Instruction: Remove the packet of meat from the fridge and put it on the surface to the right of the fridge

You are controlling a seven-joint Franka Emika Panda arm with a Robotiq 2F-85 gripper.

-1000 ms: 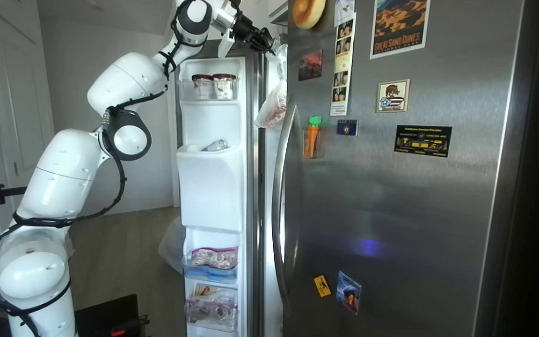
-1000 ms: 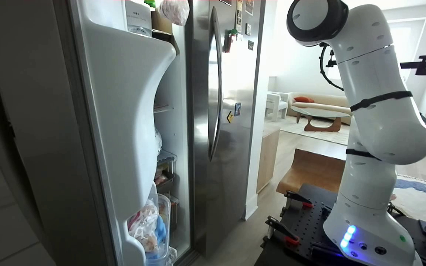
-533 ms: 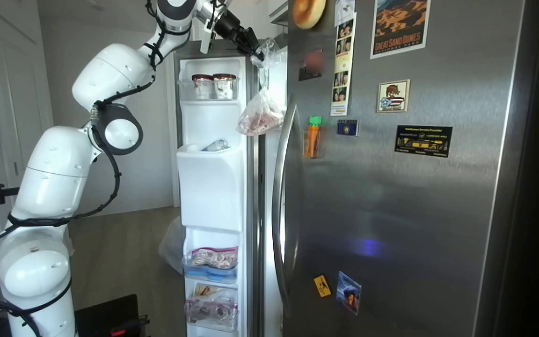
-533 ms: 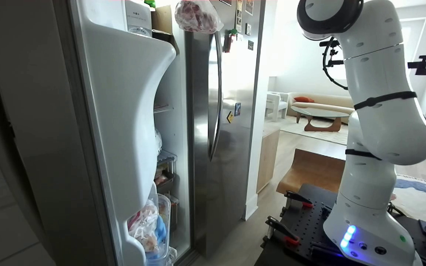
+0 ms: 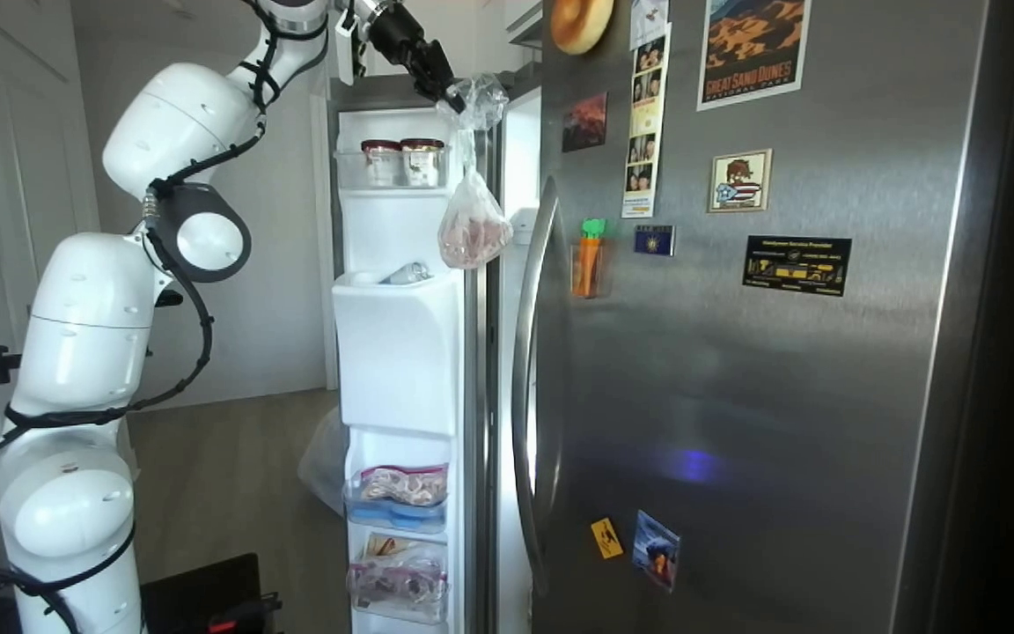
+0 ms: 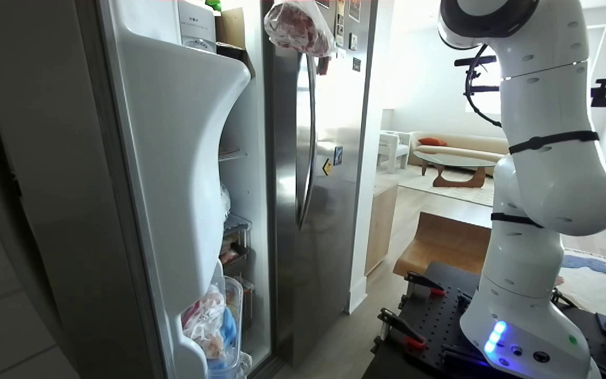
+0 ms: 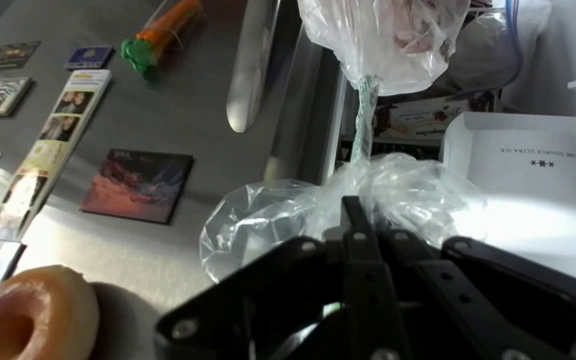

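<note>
Clear plastic pinched tight in the gripper (image 7: pixel 373 220) at the loose top of the packet (image 5: pixel 474 238), hanging seemingly just outside the open side of the fridge (image 6: pixel 326 231), near the handle (image 5: pixel 521 379). To carry it well, hold that pinch firm, draw back enough to pass the handle and the carrot magnet (image 5: pixel 589 264) without snagging, and travel slowly to calm any swing. Then ease rightward past the shut door (image 5: pixel 736 396) and lower gently onto the surface beyond, hard to identify here, before releasing.
</note>
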